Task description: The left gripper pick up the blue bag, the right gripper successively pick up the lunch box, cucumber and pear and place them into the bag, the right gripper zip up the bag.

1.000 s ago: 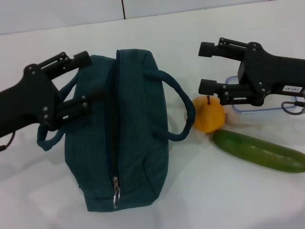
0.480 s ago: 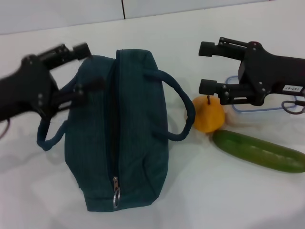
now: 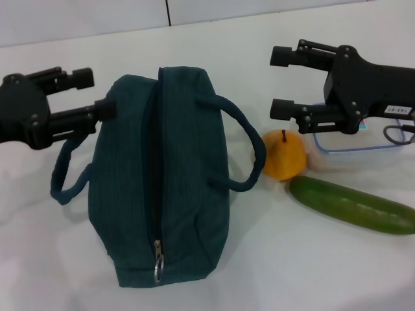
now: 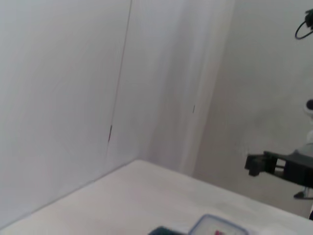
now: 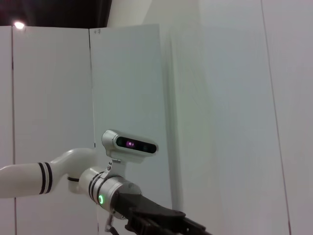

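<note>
The blue bag [image 3: 188, 175] lies in the middle of the white table, its zipper running along the top with the silver ring pull [image 3: 157, 264] at the near end. My left gripper [image 3: 96, 94] is open and empty beside the bag's far left corner, above the left handle [image 3: 65, 184]. My right gripper [image 3: 279, 83] is open and empty, hovering beyond the pear [image 3: 284, 157]. The lunch box [image 3: 350, 141] sits partly hidden under the right gripper's body. The cucumber [image 3: 353, 206] lies nearer to me than the pear, to the right.
The bag's right handle [image 3: 249, 149] loops out toward the pear. The table [image 3: 305, 265] meets white wall panels at the back. The left wrist view shows the right gripper [image 4: 283, 167] far off and a corner of the lunch box [image 4: 217, 227]. The right wrist view shows the left arm [image 5: 117, 196].
My left gripper has drawn back to the left, off the bag's left side, still open. My right gripper has shifted slightly away from the pear. The objects have not moved.
</note>
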You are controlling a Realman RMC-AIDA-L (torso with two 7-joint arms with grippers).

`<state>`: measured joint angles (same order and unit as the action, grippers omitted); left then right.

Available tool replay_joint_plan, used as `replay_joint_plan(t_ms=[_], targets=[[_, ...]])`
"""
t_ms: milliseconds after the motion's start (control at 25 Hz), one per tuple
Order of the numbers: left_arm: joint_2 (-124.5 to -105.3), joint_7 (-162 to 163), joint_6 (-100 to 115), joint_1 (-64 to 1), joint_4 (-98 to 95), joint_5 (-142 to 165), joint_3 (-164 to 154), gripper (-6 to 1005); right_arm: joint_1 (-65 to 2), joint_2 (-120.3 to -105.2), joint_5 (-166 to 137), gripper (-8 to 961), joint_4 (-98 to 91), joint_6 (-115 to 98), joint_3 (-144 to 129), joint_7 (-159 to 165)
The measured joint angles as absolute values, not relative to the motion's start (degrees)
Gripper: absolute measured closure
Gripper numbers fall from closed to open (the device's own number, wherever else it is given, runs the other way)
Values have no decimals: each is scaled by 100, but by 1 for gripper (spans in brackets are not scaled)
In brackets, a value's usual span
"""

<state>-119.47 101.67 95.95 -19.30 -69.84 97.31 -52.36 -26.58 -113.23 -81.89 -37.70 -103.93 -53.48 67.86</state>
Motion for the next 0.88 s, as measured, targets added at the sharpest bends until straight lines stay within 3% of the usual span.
replay_joint_plan(t_ms=[880], targets=[[-11940,11586,9579,-2308,-6953,11050,-5325,265,-2919,-11271,-8182,110,-3779,-10207,-5290,6970]])
